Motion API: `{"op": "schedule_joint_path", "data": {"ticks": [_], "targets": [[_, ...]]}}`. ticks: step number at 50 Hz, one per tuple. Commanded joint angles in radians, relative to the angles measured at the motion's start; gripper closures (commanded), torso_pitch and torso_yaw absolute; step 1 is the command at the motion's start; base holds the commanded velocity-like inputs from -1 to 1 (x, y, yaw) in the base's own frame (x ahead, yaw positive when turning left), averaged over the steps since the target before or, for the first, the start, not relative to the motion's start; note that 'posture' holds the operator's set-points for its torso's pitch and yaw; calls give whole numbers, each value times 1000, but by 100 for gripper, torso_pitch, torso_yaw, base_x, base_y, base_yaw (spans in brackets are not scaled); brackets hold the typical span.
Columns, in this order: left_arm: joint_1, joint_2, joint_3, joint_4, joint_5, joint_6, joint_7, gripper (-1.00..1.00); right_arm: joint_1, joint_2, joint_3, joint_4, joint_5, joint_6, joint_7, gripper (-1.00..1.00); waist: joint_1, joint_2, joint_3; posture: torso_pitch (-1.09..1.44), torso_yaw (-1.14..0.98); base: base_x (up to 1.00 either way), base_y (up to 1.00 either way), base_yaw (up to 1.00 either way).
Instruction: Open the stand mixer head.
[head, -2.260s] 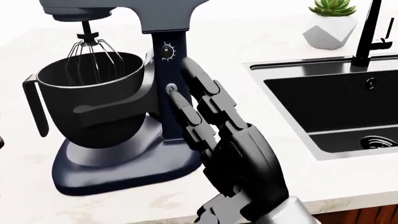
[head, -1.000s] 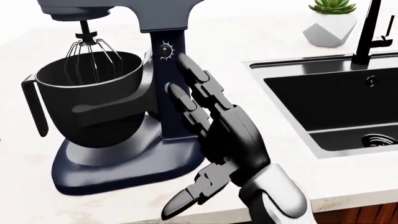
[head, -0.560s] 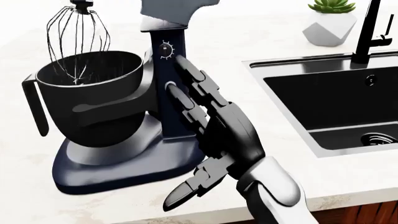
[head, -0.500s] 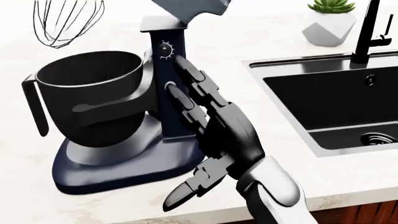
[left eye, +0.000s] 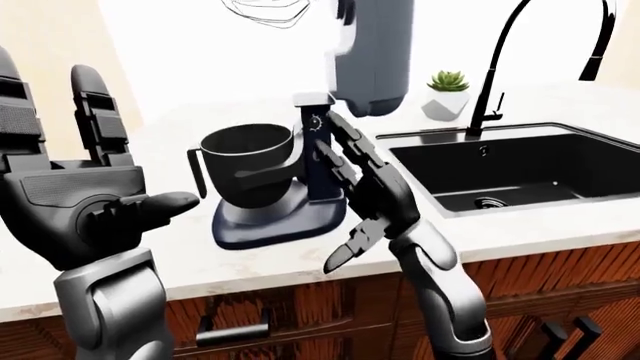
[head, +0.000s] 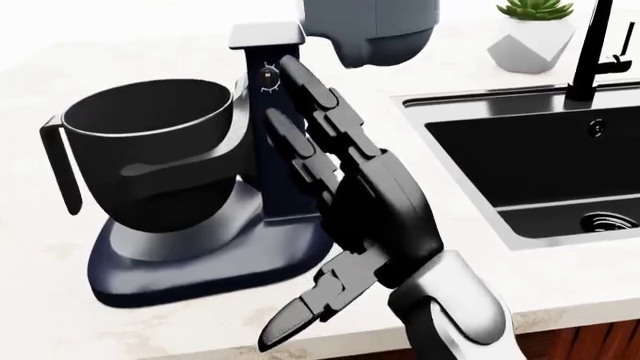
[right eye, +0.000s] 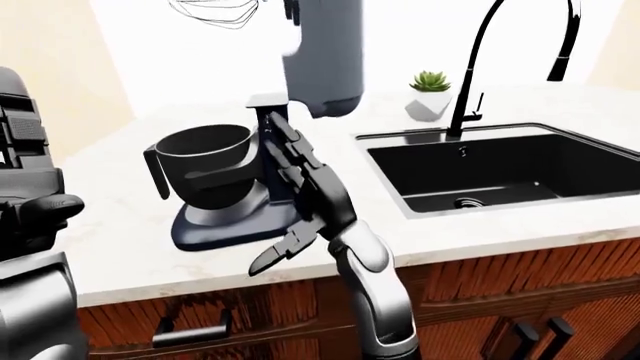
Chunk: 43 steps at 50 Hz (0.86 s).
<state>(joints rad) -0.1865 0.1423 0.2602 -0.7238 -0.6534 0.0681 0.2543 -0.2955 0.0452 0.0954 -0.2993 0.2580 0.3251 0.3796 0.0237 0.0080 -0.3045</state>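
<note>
The stand mixer has a dark navy base (head: 190, 266), a column (head: 262, 45) with a dial (head: 268, 75), and a dark bowl (head: 150, 142) in its cradle. Its grey head (left eye: 372, 60) is tilted up, nearly upright above the column. The wire whisk (left eye: 265, 9) hangs high above the bowl at the top of the left-eye view. My right hand (head: 305, 199) is open, its fingers (head: 335, 120) lying flat against the column's right side, thumb pointing down. My left hand (left eye: 95, 195) is open and empty, raised at the left, apart from the mixer.
A black sink (head: 540, 165) is set in the white counter (left eye: 300, 255) to the mixer's right, with a tall black faucet (left eye: 495, 75) and a succulent in a white pot (head: 530, 34) behind it. Wooden cabinets with dark handles (left eye: 235, 330) run under the counter edge.
The mixer head has swung up from level to nearly upright. The whisk has lifted out of the bowl and left the head view. My right hand stays against the column, slightly higher.
</note>
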Motion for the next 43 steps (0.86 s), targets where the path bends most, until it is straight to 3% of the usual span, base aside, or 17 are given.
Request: {"op": "schedule_joint_path", "data": {"ticks": [1, 4, 9, 18, 43], "targets": [[-21, 7, 1, -16, 4, -15, -11, -100, -15, 6, 1, -58, 20, 4, -18, -100, 0, 4, -1, -41, 0, 0, 0, 0], [-19, 6, 1, -19, 2, -13, -11, -100, 21, 14, 12, -126, 49, 4, -39, -100, 1, 3, -2, -41, 0, 0, 0, 0], [-21, 6, 1, -19, 5, -12, -10, -100, 76, 39, -1, -213, 217, -19, -86, -100, 2, 3, -3, -41, 0, 0, 0, 0], [-29, 7, -6, -29, 5, -1, -5, -100, 144, 26, 23, -302, 380, -81, -158, -100, 0, 2, -5, -41, 0, 0, 0, 0], [-24, 9, 0, -45, 0, 4, 0, -100, 148, 9, 33, -325, 398, -81, -168, -100, -4, -2, -5, -41, 0, 0, 0, 0]]}}
